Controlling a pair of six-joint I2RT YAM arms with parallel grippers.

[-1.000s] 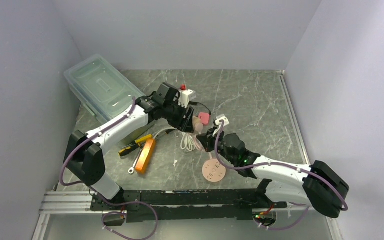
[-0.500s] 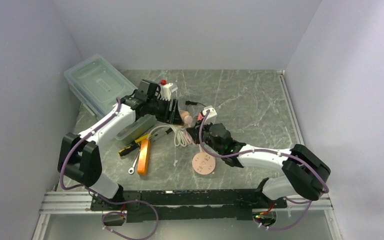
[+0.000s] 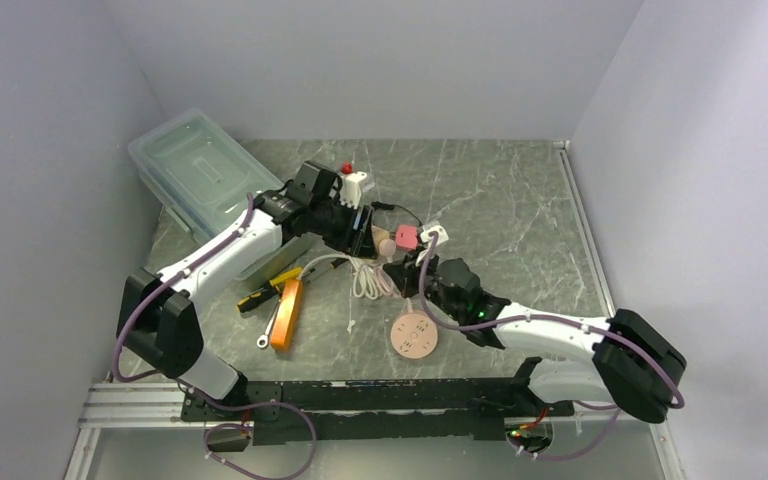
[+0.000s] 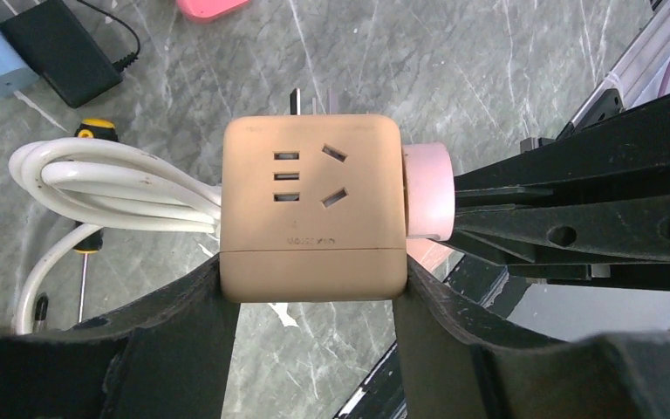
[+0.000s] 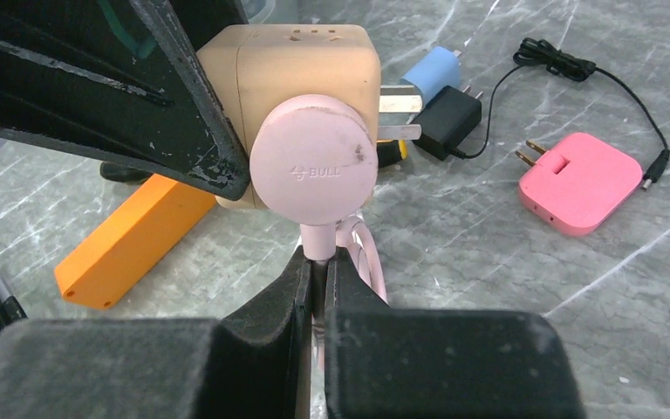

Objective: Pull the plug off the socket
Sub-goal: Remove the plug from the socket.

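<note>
Left gripper: clamped on tan cube socket. Right gripper: pinching neck of pink plug, plug at its 12 o'clock.

the left arm and right arm have white shells, black joints and looping purple cables; the claw fingers are matte black.

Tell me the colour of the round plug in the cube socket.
The plug is pale pink, best seen in the right wrist view.
</note>
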